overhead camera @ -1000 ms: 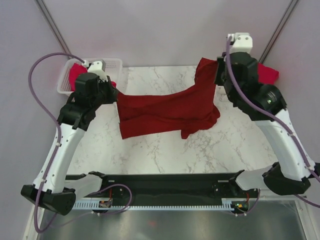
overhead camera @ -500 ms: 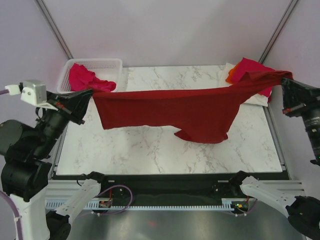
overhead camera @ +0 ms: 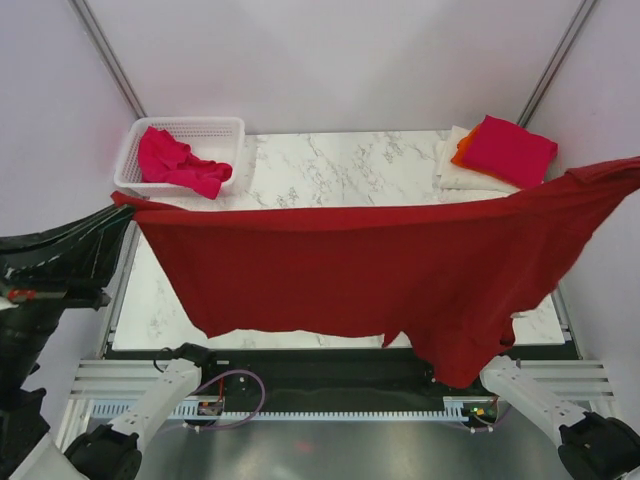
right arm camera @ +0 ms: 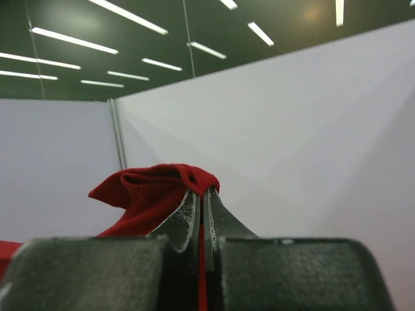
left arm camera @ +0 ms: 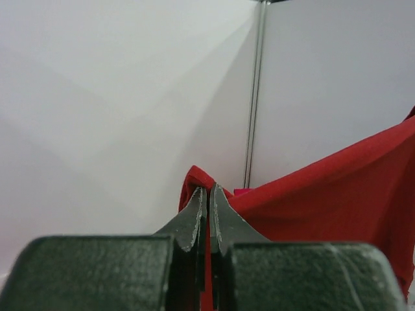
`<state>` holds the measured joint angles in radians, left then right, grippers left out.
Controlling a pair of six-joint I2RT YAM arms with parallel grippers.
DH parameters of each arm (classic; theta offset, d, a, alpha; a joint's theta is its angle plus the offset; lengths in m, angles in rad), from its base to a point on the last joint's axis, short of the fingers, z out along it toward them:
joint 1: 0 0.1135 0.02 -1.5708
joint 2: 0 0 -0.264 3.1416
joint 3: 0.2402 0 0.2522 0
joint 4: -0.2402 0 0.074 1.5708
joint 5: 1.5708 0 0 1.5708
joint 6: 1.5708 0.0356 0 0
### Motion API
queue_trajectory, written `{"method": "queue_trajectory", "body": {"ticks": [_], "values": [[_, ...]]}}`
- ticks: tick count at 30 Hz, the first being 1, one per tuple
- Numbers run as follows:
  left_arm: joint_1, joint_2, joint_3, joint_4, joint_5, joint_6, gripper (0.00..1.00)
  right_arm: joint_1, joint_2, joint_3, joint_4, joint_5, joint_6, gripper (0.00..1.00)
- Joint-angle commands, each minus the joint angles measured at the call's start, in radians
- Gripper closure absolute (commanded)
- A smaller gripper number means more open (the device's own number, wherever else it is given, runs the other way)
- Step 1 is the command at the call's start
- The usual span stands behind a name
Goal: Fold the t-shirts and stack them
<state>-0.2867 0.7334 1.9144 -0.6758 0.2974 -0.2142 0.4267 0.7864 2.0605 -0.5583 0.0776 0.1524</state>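
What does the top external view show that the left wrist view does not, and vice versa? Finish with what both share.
Only top external: the marble table, the white basket holding a pink t-shirt, and the folded stack at the far right.
Only left wrist: the left end effector close up, shut on a bunched edge of the dark red t-shirt.
Both: that t-shirt, stretched in the air.

we see basket (overhead camera: 190,121) far left on table (overhead camera: 340,165) | crumpled t-shirt (overhead camera: 172,160) in it | folded stack of t-shirts (overhead camera: 505,150) far right | stretched t-shirt (overhead camera: 350,270) spans left to right above the near half
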Motion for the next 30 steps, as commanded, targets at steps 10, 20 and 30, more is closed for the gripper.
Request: {"method": "queue_trajectory", "body": {"ticks": [10,20,30], "values": [[0.007,0.089,-0.398,0.175,-0.211,0.098,0.98,-0.022,0.48,0.012,-0.051,0.442,-0.037,1.0],[0.245,0.861,-0.307,0.136,-0.25,0.01,0.59,-0.022,1.367,0.612,-0.228,0.541,0.022,0.02],[0.153,0.765,-0.343,0.114,-0.201,-0.04,0.16,-0.02,1.012,-0.069,0.077,0.481,0.065,0.02]]}}
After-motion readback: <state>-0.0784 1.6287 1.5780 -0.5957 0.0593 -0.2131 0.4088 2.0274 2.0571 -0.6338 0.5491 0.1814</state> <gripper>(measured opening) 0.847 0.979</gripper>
